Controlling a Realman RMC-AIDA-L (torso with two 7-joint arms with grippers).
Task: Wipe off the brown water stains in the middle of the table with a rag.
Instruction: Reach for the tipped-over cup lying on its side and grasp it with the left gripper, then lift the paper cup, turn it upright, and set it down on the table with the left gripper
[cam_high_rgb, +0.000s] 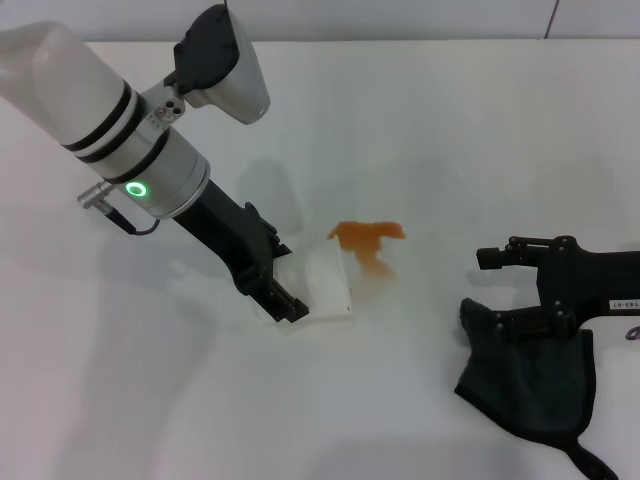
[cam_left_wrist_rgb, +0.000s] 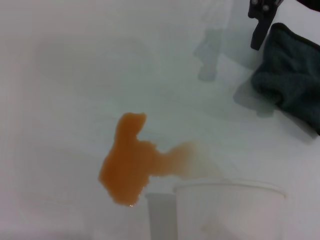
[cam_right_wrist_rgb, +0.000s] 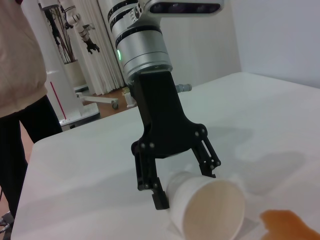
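Note:
The brown water stains (cam_high_rgb: 368, 238) lie mid-table (cam_high_rgb: 450, 130) as an orange blotch with a paler tail; they also show in the left wrist view (cam_left_wrist_rgb: 132, 162) and the right wrist view (cam_right_wrist_rgb: 287, 222). A white paper cup (cam_high_rgb: 328, 284) lies on its side beside them. My left gripper (cam_high_rgb: 290, 282) has its fingers (cam_right_wrist_rgb: 160, 197) against both sides of the cup's base (cam_right_wrist_rgb: 200, 200). The dark rag (cam_high_rgb: 530, 385) lies at the front right. My right gripper (cam_high_rgb: 478, 288) is open, its lower finger at the rag's upper edge (cam_left_wrist_rgb: 292, 75) and its upper finger (cam_left_wrist_rgb: 260, 27) clear of it.
The cup's open mouth (cam_left_wrist_rgb: 230, 210) points toward the stain and the right arm. A person (cam_right_wrist_rgb: 20, 75) and another robot stand beyond the table's left edge behind the left arm.

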